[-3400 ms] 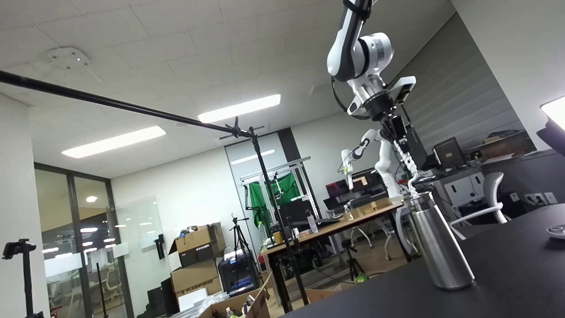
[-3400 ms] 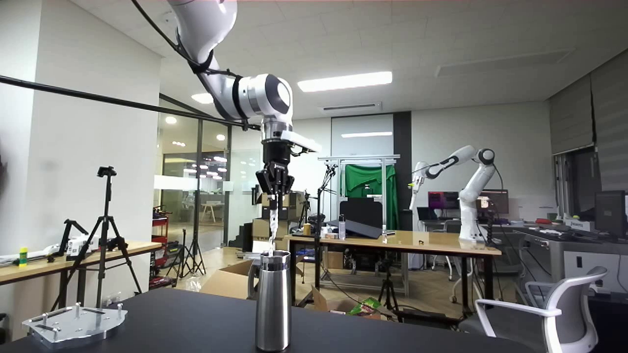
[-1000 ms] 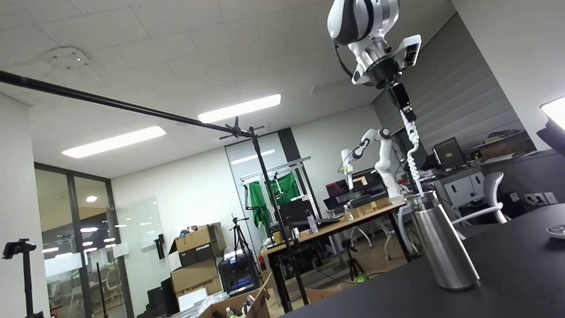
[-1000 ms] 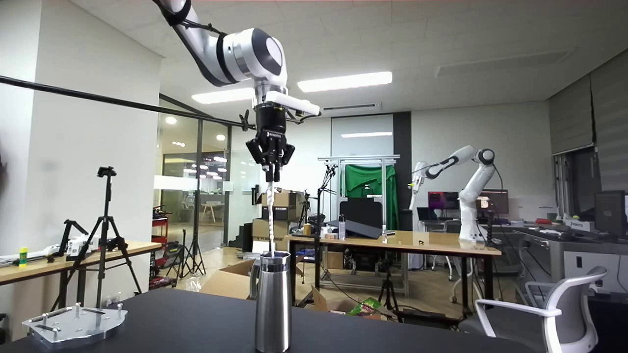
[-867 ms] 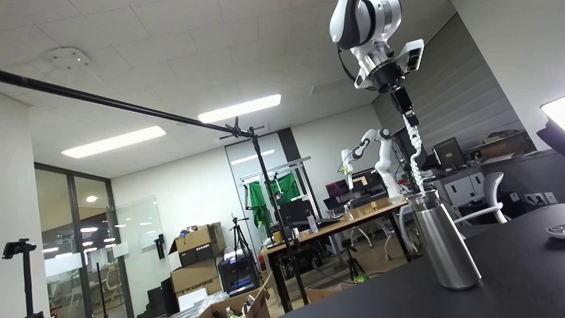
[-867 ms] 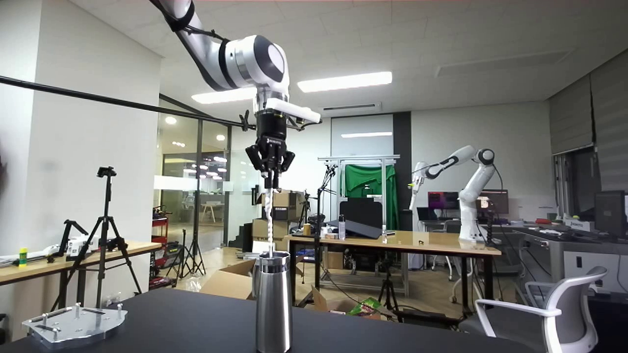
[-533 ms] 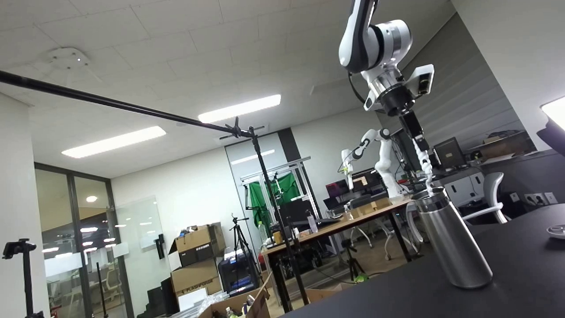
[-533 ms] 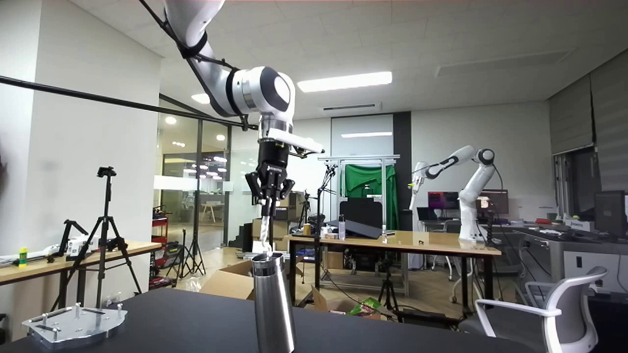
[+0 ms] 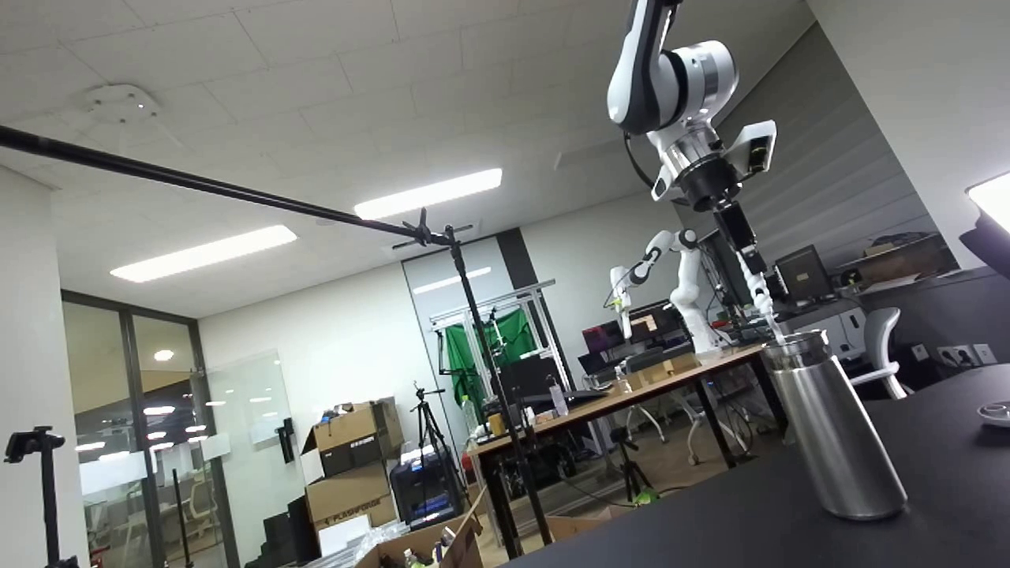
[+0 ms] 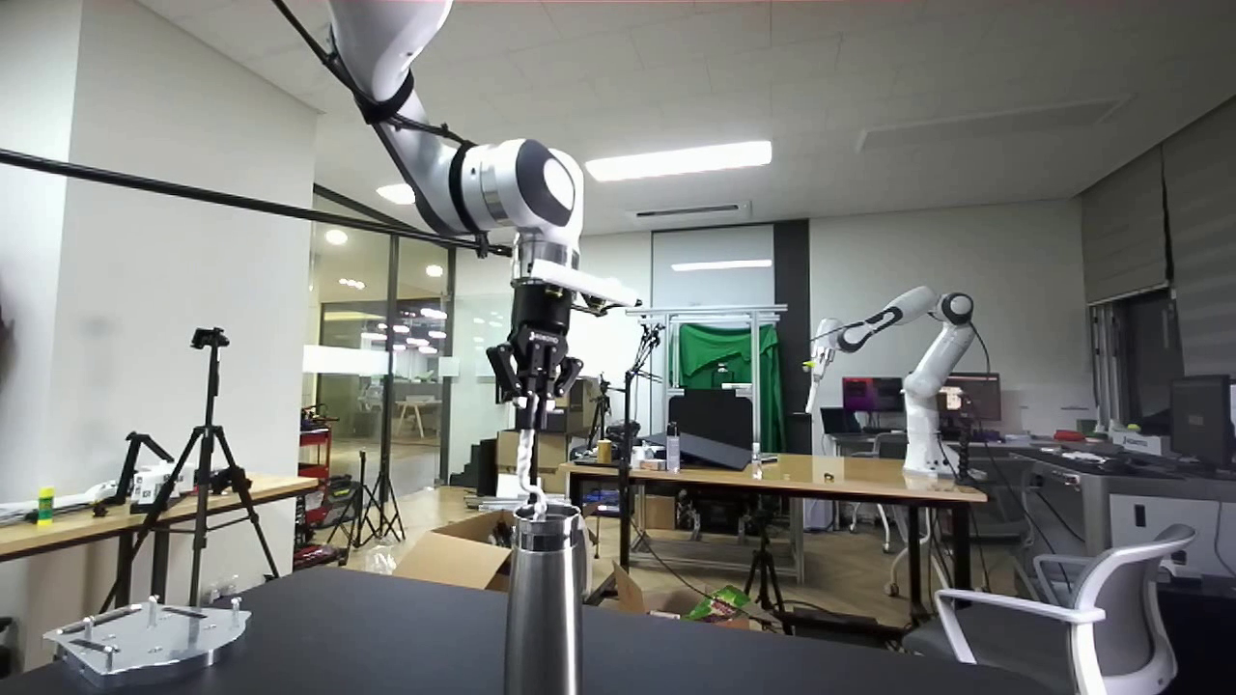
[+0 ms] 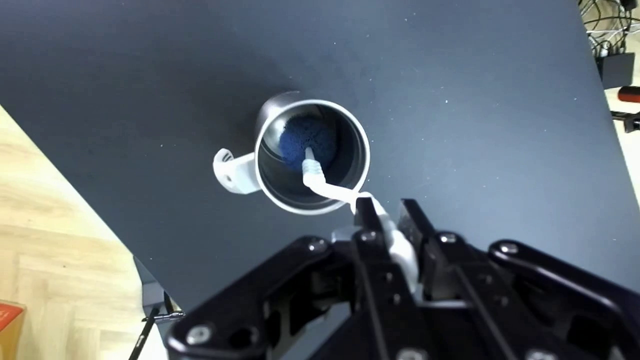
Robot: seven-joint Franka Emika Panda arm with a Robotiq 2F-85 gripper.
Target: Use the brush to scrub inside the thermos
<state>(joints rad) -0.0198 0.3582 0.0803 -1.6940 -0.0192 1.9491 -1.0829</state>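
The claw (image 11: 389,212) is pinched on the brush (image 11: 336,192), whose blue head (image 11: 306,136) is inside the thermos (image 10: 544,618). In the wrist view the thermos stands nearer the left edge of the desk (image 11: 480,125), with more room toward the right.
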